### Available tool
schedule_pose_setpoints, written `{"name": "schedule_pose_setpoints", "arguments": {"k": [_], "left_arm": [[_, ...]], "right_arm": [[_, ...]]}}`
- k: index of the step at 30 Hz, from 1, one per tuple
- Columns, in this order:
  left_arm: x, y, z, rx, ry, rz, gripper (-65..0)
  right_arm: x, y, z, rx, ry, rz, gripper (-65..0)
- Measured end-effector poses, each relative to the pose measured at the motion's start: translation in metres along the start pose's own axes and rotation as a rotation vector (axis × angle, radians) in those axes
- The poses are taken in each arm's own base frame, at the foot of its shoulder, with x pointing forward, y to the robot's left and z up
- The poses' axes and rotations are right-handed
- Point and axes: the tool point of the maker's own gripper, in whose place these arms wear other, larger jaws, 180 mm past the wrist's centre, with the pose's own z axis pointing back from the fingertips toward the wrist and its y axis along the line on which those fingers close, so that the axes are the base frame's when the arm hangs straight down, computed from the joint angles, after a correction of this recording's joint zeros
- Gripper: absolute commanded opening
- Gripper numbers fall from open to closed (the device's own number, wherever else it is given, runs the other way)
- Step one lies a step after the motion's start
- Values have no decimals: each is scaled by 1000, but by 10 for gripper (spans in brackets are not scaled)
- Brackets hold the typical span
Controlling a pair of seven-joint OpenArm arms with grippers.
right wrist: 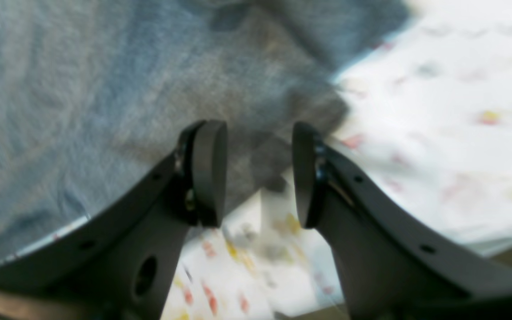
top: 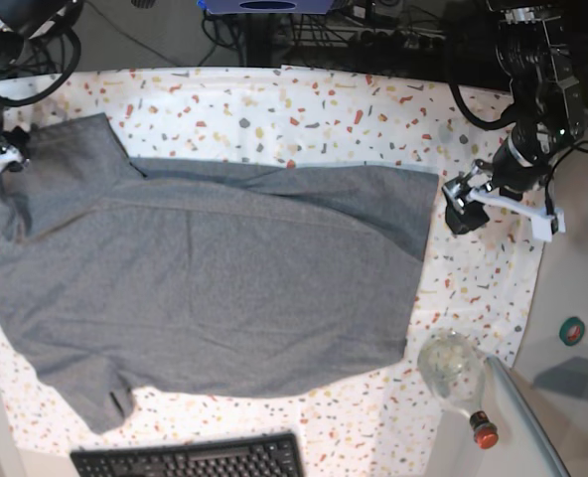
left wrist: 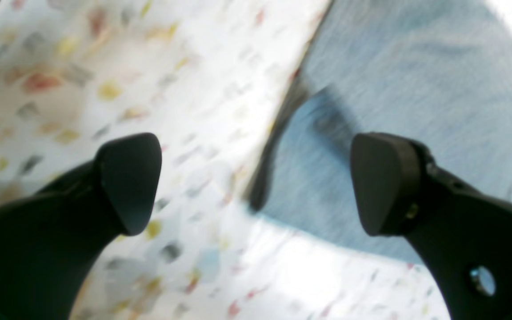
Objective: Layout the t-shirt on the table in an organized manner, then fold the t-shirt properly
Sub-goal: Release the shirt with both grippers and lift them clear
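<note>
In the left wrist view, the left gripper has its jaws wide apart above the speckled desk, with nothing between them; the edge of the grey t-shirt lies under the right-hand finger.

In the right wrist view, the right gripper is partly apart, empty, over a corner of the t-shirt.

In the base view, the t-shirt lies spread across the desk, near a keyboard and a bottle.

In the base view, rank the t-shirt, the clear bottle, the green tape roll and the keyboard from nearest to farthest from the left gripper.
From the left gripper:
1. t-shirt, its edge just beside it, toward table centre.
2. green tape roll, off the table's near corner.
3. clear bottle, lying on that corner; close to the tape roll's distance.
4. keyboard, bottom edge.
</note>
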Motion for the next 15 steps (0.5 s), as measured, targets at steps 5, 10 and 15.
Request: {"name": "schedule_pose_setpoints", "arguments": {"k": [5,10,15], "left_arm": [[-8,55,24,88,-4,3,0],[-11,75,34,131,-9,27,0],[-15,77,36,136,-1,25,0]], "right_arm": [[-15,-14,-16,11,8,-49,-413],[-11,-19,-15,-6,3,-41,-413],[-2,-31,4,-54,-23,8,-368]]}}
